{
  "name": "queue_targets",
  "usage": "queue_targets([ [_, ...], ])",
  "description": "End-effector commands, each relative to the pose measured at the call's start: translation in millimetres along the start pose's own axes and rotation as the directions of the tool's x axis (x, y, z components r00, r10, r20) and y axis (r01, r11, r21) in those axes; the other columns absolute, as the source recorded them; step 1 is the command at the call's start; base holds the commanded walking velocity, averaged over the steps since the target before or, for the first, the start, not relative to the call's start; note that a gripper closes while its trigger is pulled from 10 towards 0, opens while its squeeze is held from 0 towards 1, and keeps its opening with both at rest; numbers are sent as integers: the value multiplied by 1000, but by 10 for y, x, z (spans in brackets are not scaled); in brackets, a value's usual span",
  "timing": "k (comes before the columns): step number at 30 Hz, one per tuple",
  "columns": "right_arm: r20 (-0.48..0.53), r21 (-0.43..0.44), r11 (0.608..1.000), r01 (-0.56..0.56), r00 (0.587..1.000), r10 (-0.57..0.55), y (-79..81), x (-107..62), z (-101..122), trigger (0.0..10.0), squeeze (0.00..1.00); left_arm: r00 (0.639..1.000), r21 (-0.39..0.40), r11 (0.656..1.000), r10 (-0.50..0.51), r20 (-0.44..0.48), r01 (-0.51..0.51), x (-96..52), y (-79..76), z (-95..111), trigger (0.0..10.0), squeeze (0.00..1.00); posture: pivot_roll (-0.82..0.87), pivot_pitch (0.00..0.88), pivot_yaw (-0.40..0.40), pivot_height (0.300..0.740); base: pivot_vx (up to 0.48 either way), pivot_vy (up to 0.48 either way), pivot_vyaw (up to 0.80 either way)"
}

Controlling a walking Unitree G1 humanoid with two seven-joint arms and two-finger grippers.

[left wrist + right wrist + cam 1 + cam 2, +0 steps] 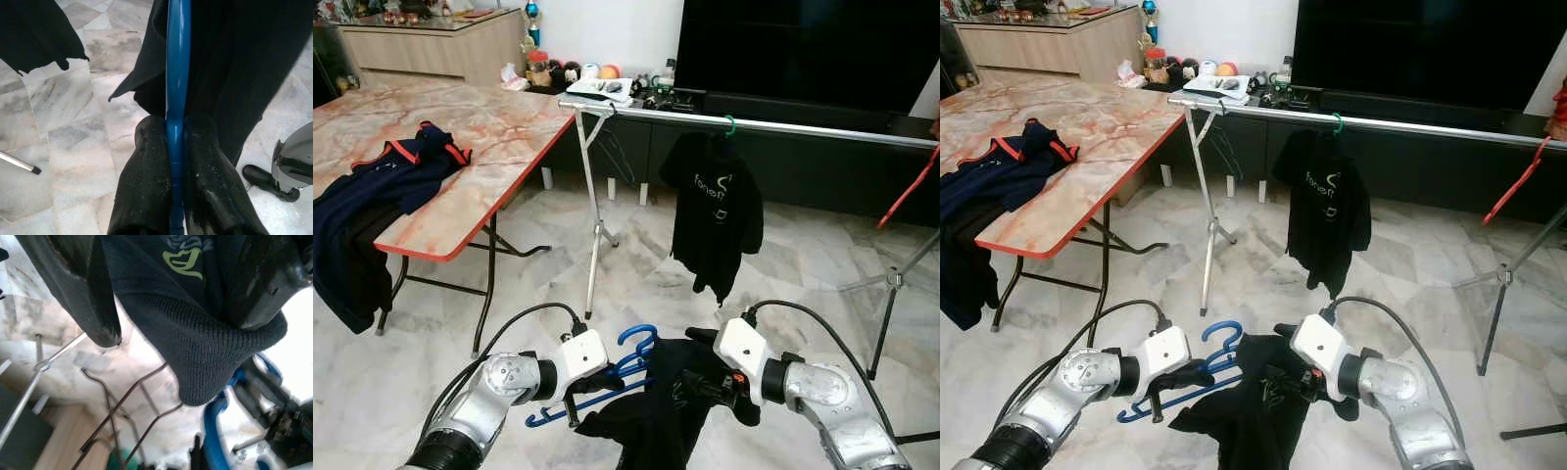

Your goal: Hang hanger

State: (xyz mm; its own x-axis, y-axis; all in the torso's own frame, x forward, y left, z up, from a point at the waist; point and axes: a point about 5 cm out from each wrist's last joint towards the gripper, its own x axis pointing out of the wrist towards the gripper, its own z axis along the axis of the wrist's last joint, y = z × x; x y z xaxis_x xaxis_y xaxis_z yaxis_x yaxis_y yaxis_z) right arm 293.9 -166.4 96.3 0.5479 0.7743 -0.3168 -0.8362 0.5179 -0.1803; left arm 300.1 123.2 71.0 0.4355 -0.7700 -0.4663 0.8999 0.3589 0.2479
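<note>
A living room with a pale marble-tiled floor, a large dark television along the far wall and a marble-topped folding table with a red edge on the robot's left, where dark navy clothing with red trim lies and hangs over the table's near edge. The blue hanger is low in front of the robot, between its two arms, its hook curling upward and its bar running through the left tool; a black garment is draped on it and hangs down toward the floor. Beyond it, a silver clothes rail on thin metal legs crosses the room, its left end just beside the table's far corner; a black T-shirt with pale print already hangs from it on a green hook, directly ahead of the hanger, and a red hanger slants down near the rail's right end. The left tool is closed tight on the blue hanger's bar, one black finger pressed to each side of it. The right tool is open around the black garment's ribbed edge, its two fingers wide apart, with a green logo showing on the fabric just above the ribbing
</note>
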Motion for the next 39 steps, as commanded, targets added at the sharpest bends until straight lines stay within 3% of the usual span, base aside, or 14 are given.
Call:
queue_targets([
  [1,60,20,999,37,997,-38,-41,-29,86,7098,0,1000,0,1000,26,17,-26,-29,34,27,0,0,60,15,-9,740,0,0,0],
  [2,66,32,999,43,997,-45,-44,-32,81,3686,0,999,-1,1000,28,18,-28,-29,35,27,0,0,61,15,-10,740,0,0,0],
  [4,86,76,997,32,996,-39,-12,-27,59,275,0,999,-4,1000,30,22,-30,-28,33,28,0,0,61,15,-10,740,0,0,0],
  [17,101,160,987,-12,995,-4,92,19,-32,0,0,999,-4,999,34,27,-34,-34,38,37,0,0,67,14,-11,740,0,0,0],
  [28,212,255,967,13,975,-69,55,28,66,0,0,999,-6,999,38,33,-38,-41,51,47,0,0,72,10,-12,740,0,0,0],
  [36,225,287,958,22,970,-90,75,3,50,0,0,999,-13,999,37,36,-37,-36,26,46,0,0,74,21,-18,740,0,0,0],
  [39,263,346,937,43,955,-140,88,-29,51,0,0,998,-18,999,45,39,-44,-50,13,34,0,0,79,18,-15,740,0,0,0],
])
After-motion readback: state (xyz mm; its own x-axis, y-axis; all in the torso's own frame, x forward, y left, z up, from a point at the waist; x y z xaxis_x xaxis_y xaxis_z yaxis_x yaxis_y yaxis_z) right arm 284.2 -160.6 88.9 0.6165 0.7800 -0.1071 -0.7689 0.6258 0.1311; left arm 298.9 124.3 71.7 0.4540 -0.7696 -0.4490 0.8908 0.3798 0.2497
